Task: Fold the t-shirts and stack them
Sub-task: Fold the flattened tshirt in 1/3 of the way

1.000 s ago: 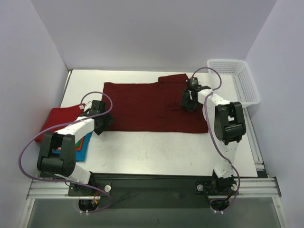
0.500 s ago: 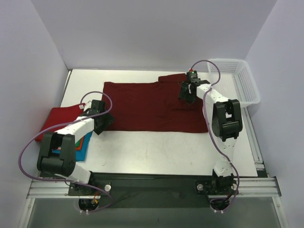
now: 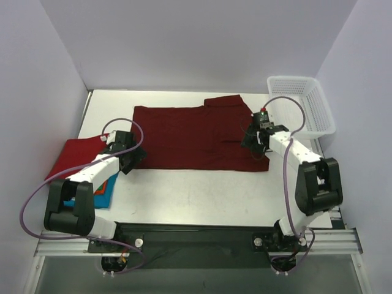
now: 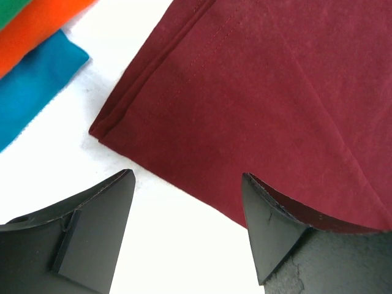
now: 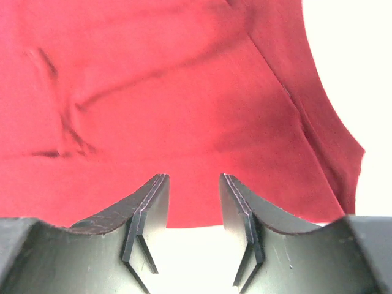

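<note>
The dark maroon t-shirt [image 3: 196, 138] lies spread flat across the middle of the table. My left gripper [image 3: 130, 156] is open at its near left corner; in the left wrist view the gripper [image 4: 187, 177] hovers over bare table just off the shirt's folded edge [image 4: 263, 92]. My right gripper [image 3: 254, 141] is open over the shirt's right side; in the right wrist view the gripper [image 5: 193, 177] has its fingers a little apart above the shirt's near hem [image 5: 184, 110], with nothing held. A bright red shirt [image 3: 73, 156] lies on a stack of orange, green and blue shirts [image 3: 104, 193] at the left edge.
A white mesh basket [image 3: 303, 110] stands at the far right. The blue [image 4: 37, 92] and orange [image 4: 43, 24] folded shirts lie close to the left of my left gripper. Grey walls enclose the table on three sides.
My right gripper went toward the shirt's far edge, then came back nearer and to the right, with its elbow swung out to the right. The left gripper has barely shifted.
</note>
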